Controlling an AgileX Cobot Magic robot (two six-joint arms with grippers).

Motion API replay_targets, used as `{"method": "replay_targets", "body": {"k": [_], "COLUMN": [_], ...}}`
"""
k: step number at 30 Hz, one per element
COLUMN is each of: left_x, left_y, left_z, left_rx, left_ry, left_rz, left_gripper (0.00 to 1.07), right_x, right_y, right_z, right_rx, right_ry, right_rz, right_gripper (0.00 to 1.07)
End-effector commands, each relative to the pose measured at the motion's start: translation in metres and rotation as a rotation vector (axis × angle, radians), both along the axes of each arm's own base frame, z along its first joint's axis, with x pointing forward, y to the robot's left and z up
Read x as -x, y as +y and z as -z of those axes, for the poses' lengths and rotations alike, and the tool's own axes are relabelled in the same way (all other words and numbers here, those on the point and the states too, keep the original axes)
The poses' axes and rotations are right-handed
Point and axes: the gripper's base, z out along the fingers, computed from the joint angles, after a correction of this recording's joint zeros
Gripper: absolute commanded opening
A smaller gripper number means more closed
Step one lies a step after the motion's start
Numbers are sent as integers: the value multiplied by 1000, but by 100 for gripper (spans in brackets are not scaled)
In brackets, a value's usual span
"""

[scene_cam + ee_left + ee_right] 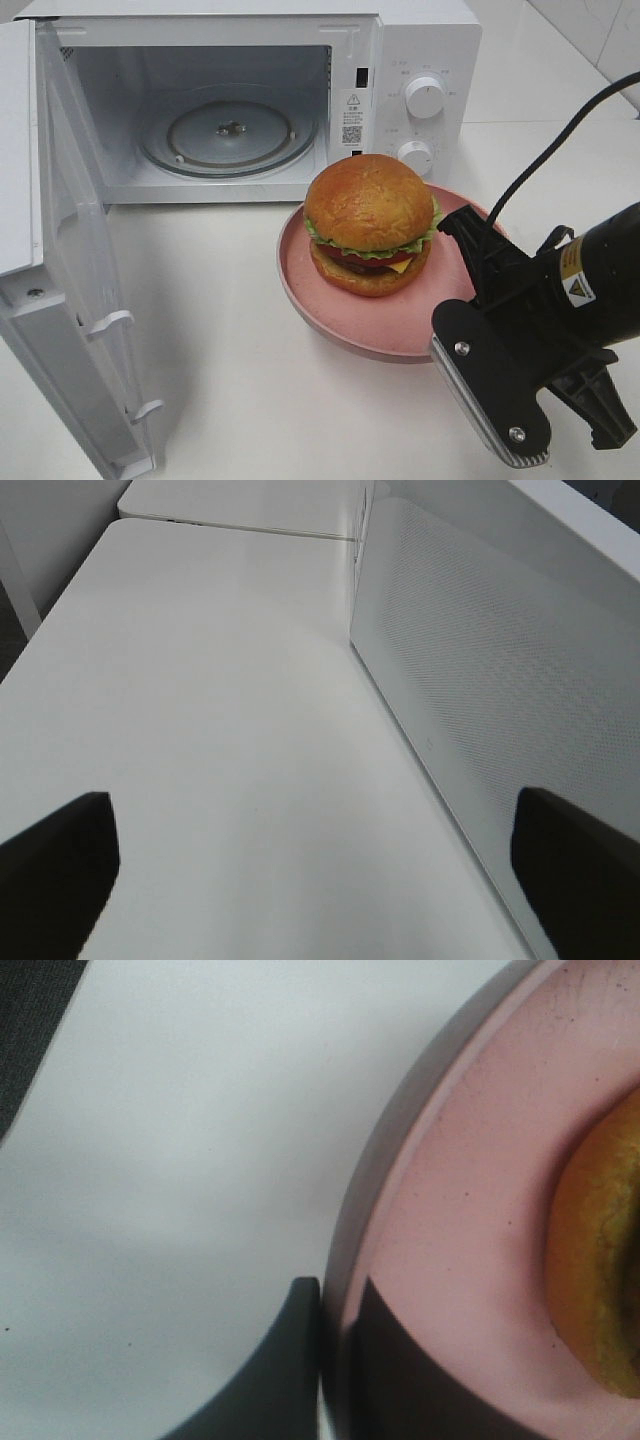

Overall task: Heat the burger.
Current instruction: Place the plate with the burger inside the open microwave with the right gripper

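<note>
Golden-bun burger (370, 225) on round pink plate (335, 310), before open white microwave (425, 55).
Right gripper (335, 1295) clamps the plate rim; left gripper (315, 810) fingers apart, empty.

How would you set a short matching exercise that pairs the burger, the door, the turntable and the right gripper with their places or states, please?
Column one:
1. burger
2. door
3. turntable
4. right gripper

Column two:
A. swung open
B. shut on the plate rim
C. sitting on the plate
D. inside the microwave

Pairs: 1-C, 2-A, 3-D, 4-B
</note>
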Motion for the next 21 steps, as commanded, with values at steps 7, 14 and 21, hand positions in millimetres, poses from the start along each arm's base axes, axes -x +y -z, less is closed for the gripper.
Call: {"method": "replay_targets", "body": {"k": [7, 14, 21], "left_x": [3, 3, 3], "left_y": [0, 0, 0], "left_z": [1, 1, 1], "left_rx": [0, 0, 0], "left_ry": [-27, -27, -27], "left_rz": [2, 2, 2], "left_gripper": [100, 100, 100], "right_x": [-8, -23, -34], "right_y": [5, 18, 25], "right_z": [-8, -14, -14], "right_rx": [-49, -56, -46], "right_ry": [-72, -76, -96], "right_rz": [-11, 5, -4], "right_gripper": [0, 0, 0]}}
